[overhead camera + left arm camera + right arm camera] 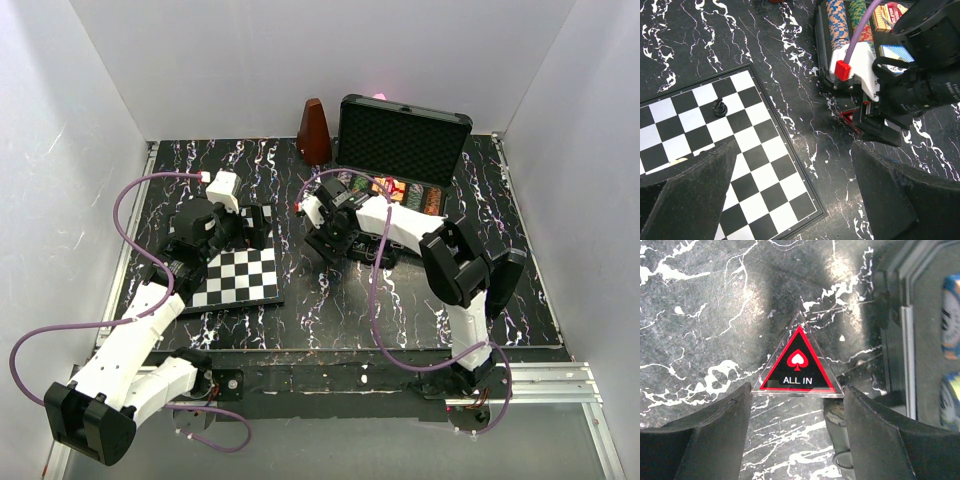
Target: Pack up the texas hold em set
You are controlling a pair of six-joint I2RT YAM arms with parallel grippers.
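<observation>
Half-closed, pinched the ALL IN triangle (pixel 798 367) by its two base corners with the right jaws, one finger (pixel 705 440) on each side. Saw it held just above the marbled tabletop (pixel 700 315), apex pointing ahead, away from the jaws. Found the black case (pixel 895 340) just right of those jaws, its metal-trimmed edge close beside the right-hand finger, with scant room on that side. Glimpsed striped chips (pixel 952 315) past that edge, inside the tray. Had bare tabletop ahead of and left of the jaws, open for moving.

Held the left jaws spread wide, gripping nothing, above the chessboard (pixel 755 165). Traced the board's right edge and near corner between the two fingers, then bare tabletop from that edge across to the right-hand finger. Noted one black chess piece (pixel 719 107) ahead of the left-hand finger, alone on its square. Found the case ahead and right of the left jaws, lid up at the back.
</observation>
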